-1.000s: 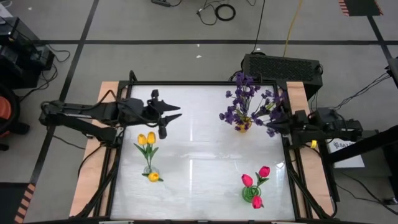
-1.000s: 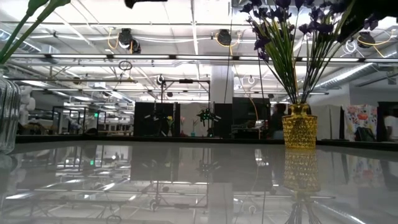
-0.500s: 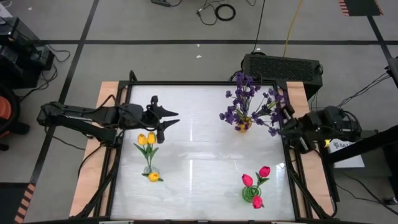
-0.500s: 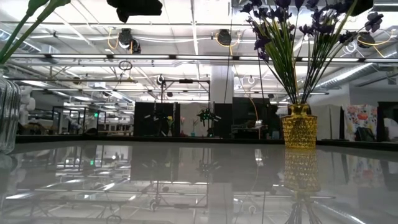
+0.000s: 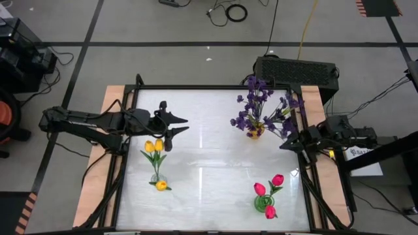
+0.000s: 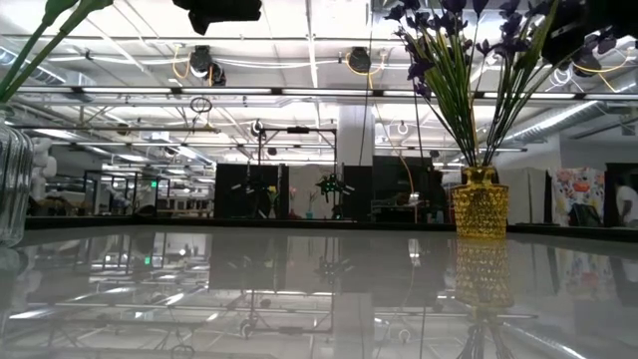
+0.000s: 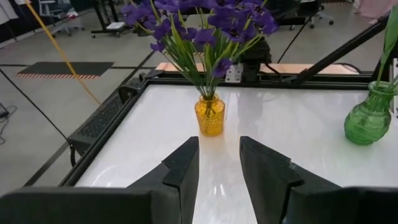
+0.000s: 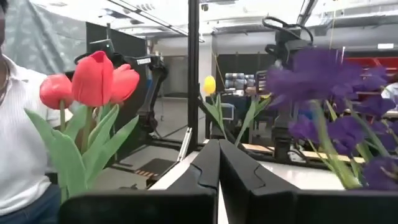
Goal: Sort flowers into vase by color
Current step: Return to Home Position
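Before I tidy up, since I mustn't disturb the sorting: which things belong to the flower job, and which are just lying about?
Job: purple flowers in yellow vase; yellow tulips in clear vase; pink-red tulips in green vase; left end effector over the table; right end effector at its right edge.
Lying about: black box behind the table; floor cables.

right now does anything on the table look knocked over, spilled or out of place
Nothing stands out. Purple flowers fill the yellow vase, yellow tulips and pink-red tulips each have their own vase, all upright, no loose stems on the table. The left gripper and right gripper hold nothing.
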`<action>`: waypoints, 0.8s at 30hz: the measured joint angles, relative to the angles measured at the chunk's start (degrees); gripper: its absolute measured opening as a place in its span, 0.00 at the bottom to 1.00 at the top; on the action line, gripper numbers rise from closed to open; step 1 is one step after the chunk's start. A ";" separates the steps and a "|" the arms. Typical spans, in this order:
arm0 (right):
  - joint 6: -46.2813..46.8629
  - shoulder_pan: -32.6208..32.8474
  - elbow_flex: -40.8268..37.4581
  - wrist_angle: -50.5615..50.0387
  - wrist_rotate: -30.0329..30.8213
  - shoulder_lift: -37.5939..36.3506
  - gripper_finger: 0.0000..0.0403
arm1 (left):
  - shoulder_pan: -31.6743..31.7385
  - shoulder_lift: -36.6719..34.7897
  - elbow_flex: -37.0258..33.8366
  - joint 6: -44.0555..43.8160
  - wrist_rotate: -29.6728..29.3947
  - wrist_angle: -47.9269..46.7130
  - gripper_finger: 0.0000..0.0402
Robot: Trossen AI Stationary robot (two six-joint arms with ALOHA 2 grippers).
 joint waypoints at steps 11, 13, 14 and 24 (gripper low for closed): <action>-2.90 0.00 0.00 -6.62 9.99 0.00 0.00 | 0.00 0.00 0.00 0.02 0.18 -0.24 0.30; -3.00 0.00 -0.35 -6.26 10.94 0.00 0.00 | 0.00 0.00 0.00 0.02 0.18 -0.24 0.30; -3.04 0.00 -0.92 -6.04 12.28 0.00 0.00 | 0.00 0.00 0.00 0.04 0.18 -0.24 0.30; -2.61 0.00 -8.82 0.89 17.18 0.02 0.00 | 0.00 0.02 0.02 0.07 0.18 -0.95 0.30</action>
